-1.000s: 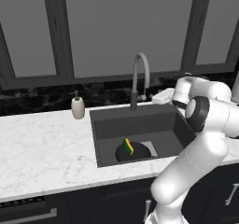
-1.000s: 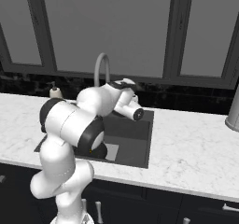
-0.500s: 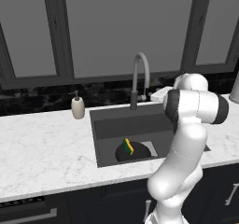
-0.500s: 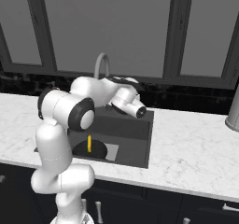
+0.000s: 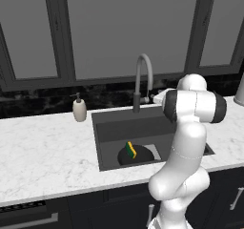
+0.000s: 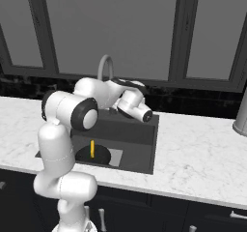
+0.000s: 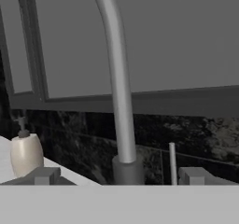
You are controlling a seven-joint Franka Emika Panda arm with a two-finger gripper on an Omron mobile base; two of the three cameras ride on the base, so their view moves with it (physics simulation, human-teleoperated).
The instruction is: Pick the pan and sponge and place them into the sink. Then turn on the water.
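Note:
The black pan (image 5: 143,156) lies in the front part of the dark sink (image 5: 128,128), and the yellow-and-green sponge (image 5: 130,150) stands on edge on it. The right base view shows the same pan (image 6: 99,156) and sponge (image 6: 92,149) in the sink (image 6: 140,137). My gripper (image 7: 120,176) is open and empty, level with the base of the grey faucet (image 7: 116,78). That base is centred between my fingertips (image 7: 46,175). A thin lever (image 7: 172,162) rises just right of the base. No water shows at the faucet (image 5: 144,75).
A soap dispenser (image 5: 79,109) stands on the white marble counter left of the sink, and it is in the hand view too (image 7: 25,153). A metal vessel (image 6: 241,115) sits at the counter's far right. Dark windows and a black backsplash lie behind the faucet.
The arm has swung, its elbow moving up and over the sink's right side while the hand turned toward the faucet. The gripper has stayed open. Pan and sponge have not moved.

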